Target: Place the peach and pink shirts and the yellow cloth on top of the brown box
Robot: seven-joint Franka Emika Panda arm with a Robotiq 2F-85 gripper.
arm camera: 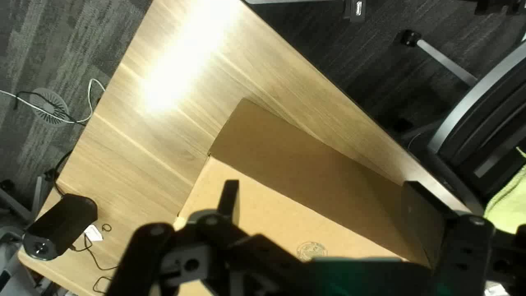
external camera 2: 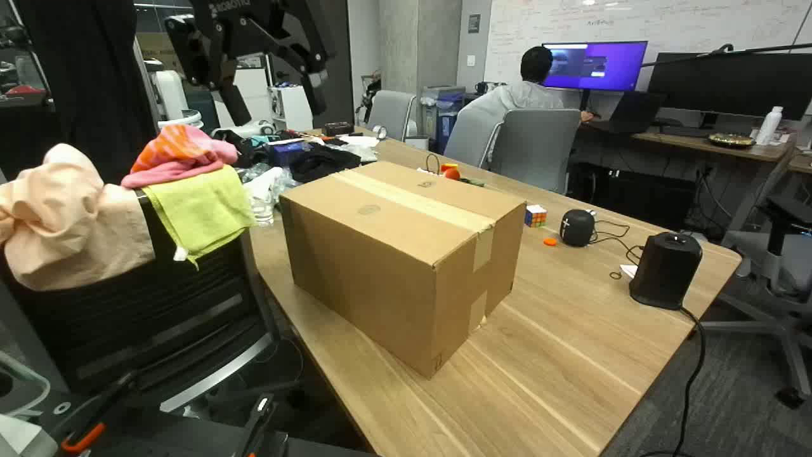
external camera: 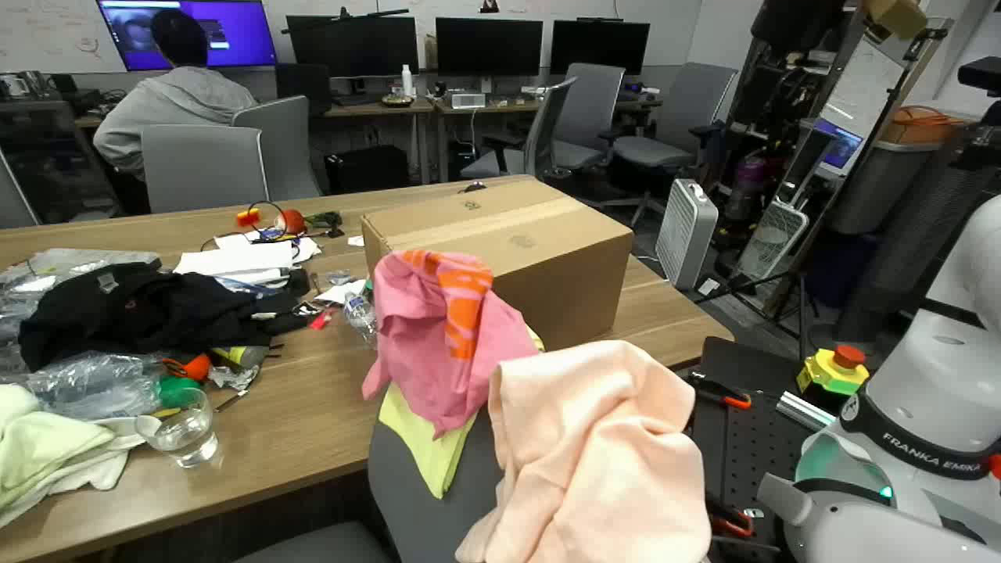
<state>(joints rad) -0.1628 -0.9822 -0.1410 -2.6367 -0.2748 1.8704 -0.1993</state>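
The closed brown box (external camera: pixel 547 289) stands on the wooden table in both exterior views (external camera 2: pixel 361 273); part of it shows in the wrist view (arm camera: pixel 304 168). The peach shirt (external camera: pixel 602 453) hangs over a chair back (external camera 2: pixel 127 324) beside the table, also in an exterior view (external camera 2: pixel 82 222). The pink shirt (external camera: pixel 407 328), with orange patches, lies bunched on that chair back (external camera 2: pixel 184 152). The yellow cloth (external camera: pixel 426 446) hangs partly under it (external camera 2: pixel 200 209); its edge shows in the wrist view (arm camera: pixel 509 201). My gripper (external camera 2: pixel 276 106) is open and empty, raised above the clothes' level; its wide-apart fingers show in the wrist view (arm camera: pixel 326 205).
A drinking glass (external camera: pixel 184 430), a black garment (external camera: pixel 148 313) and plastic wrapping lie on the table. A pale cloth (external camera: pixel 47 453) lies at the table's edge. A black speaker (external camera 2: pixel 666 270), a small round speaker (external camera 2: pixel 577 227) and a puzzle cube (external camera 2: pixel 535 216) stand beyond the box.
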